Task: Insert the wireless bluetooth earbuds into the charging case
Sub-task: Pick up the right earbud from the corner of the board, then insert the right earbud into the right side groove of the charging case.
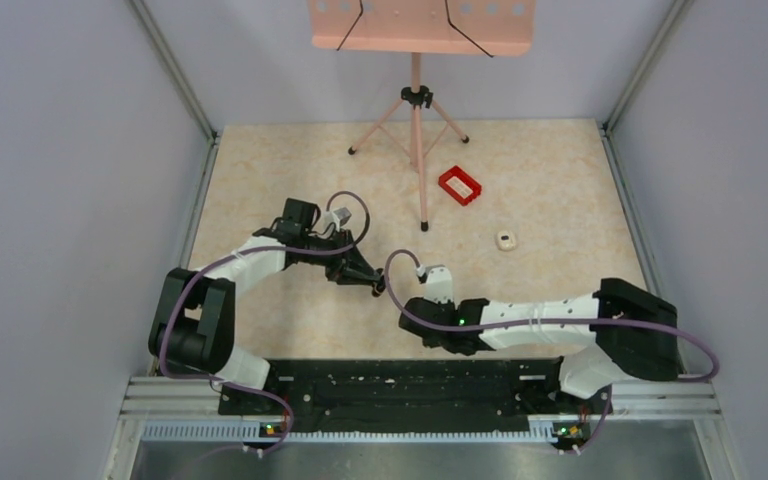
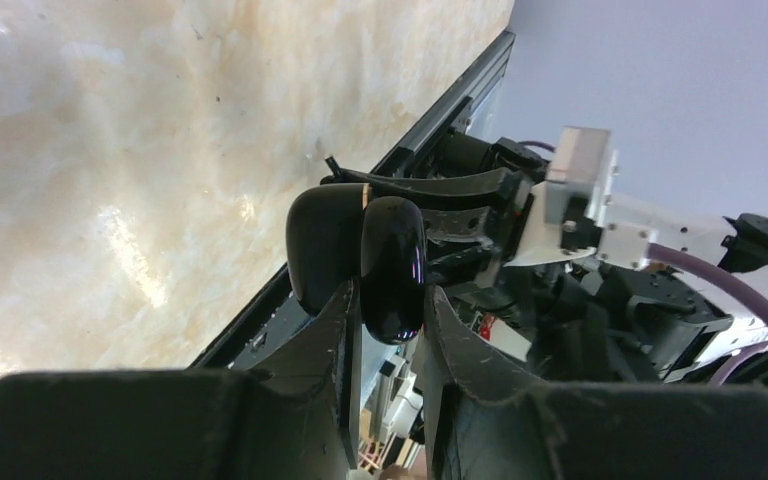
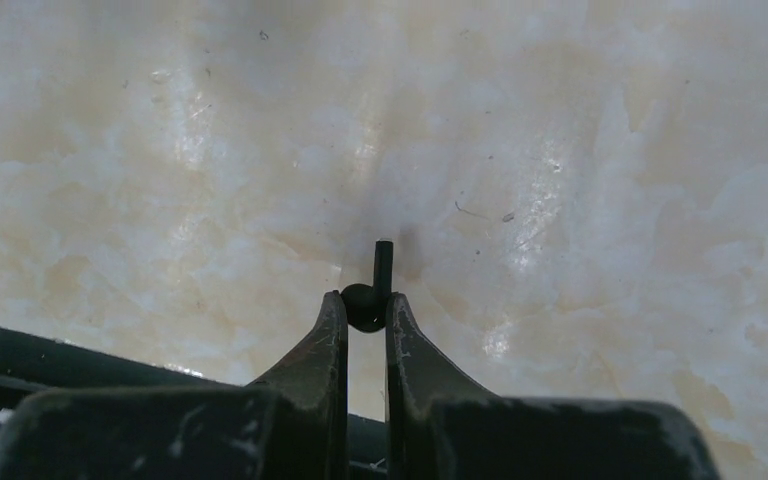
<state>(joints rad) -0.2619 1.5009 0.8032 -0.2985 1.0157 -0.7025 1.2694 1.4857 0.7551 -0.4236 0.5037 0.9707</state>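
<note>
My left gripper is shut on the charging case, a glossy black oval box held above the table. In the left wrist view its fingertips clamp the case, whose lid stands wide open. My right gripper is shut on one black earbud, round body between the tips, short stem pointing away. It hangs just above the table. In the top view the right gripper is close beside the left one, near the table's front middle. The second earbud is not visible.
A red rectangular tray lies at the back right. A small beige object lies nearer, right of centre. A pink tripod stand stands at the back middle. The black base rail runs along the near edge.
</note>
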